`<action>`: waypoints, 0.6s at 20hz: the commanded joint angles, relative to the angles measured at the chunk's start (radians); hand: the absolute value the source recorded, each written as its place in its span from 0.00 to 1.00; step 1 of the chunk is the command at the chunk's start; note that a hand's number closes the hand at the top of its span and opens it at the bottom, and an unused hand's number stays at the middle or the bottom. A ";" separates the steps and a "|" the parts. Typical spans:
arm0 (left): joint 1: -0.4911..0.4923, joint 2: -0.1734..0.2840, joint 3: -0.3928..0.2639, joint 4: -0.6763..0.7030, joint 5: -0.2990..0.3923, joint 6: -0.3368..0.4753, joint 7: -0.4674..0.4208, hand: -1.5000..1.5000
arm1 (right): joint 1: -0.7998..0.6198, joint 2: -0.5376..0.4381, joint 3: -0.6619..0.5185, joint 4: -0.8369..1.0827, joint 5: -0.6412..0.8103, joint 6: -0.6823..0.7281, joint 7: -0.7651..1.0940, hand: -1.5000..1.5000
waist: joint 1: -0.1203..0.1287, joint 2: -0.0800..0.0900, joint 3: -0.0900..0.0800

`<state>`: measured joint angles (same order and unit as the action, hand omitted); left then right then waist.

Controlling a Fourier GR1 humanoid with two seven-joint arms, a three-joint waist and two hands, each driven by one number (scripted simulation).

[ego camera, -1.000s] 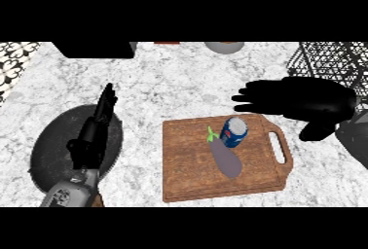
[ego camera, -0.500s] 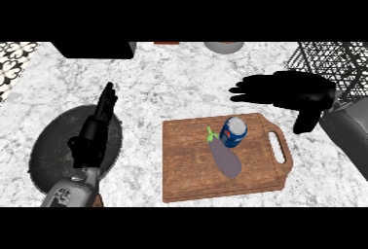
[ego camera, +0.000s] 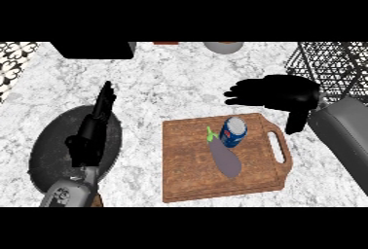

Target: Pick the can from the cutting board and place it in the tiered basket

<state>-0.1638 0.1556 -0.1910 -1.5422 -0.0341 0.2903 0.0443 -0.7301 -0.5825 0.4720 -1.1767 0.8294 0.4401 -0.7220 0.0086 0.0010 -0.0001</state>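
The can (ego camera: 233,132) was blue (with some white), the cutting board (ego camera: 187,165) brown, the eggplant (ego camera: 227,160) purple

The cutting board (ego camera: 194,165) is showing brown wood grain, matt. The can (ego camera: 233,132) is looking like glossy blue metal. The counter (ego camera: 173,82) is appearing as polished, speckled marble; at two o'clock, the tiered basket (ego camera: 327,65) is black wire.

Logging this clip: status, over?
Right robot hand open above the cutting board, holding nothing. Left robot hand open, resting over dark pan. Can on board, eggplant beside it.
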 commanded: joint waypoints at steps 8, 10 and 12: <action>0.040 -0.021 0.001 -0.027 -0.035 -0.015 -0.016 0.50 | 0.027 0.041 0.017 -0.026 0.033 0.100 -0.026 0.00 | -0.006 -0.002 0.000; 0.005 -0.029 0.025 0.033 -0.026 -0.022 -0.026 0.50 | -0.006 0.072 0.026 -0.027 0.037 0.129 -0.006 0.00 | -0.006 -0.001 0.000; -0.012 -0.034 0.025 0.000 -0.020 -0.036 0.011 0.50 | 0.000 0.090 0.018 0.015 0.061 0.103 -0.004 0.00 | -0.004 -0.001 0.000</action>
<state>-0.1584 0.1385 -0.1681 -1.5377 -0.0519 0.2615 0.0367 -0.7187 -0.5220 0.4983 -1.1800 0.8688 0.4628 -0.6916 0.0046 0.0000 -0.0003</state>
